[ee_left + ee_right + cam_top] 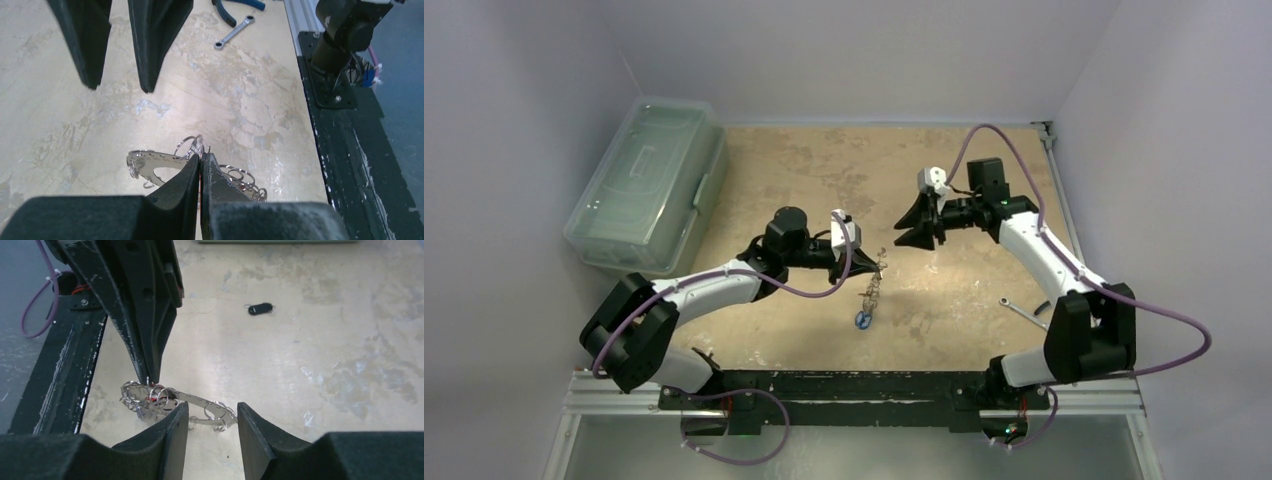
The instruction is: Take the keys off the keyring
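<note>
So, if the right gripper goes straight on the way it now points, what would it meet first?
Most likely the keyring, which the left gripper pinches just ahead of the open right gripper; the exact depth is unclear.

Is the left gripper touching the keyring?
Touching. Left wrist view: the left gripper is shut on the keyring, with metal sticking out on both sides of the tips. The right wrist view shows the same pinch.

White-and-black arms (714,287), purple cables (986,126), black tapered grippers (869,264) (900,233)

Thin silvery keyring (876,270) hanging aloft, small keys (868,298) dangling beneath, blue-headed one lowest
</note>
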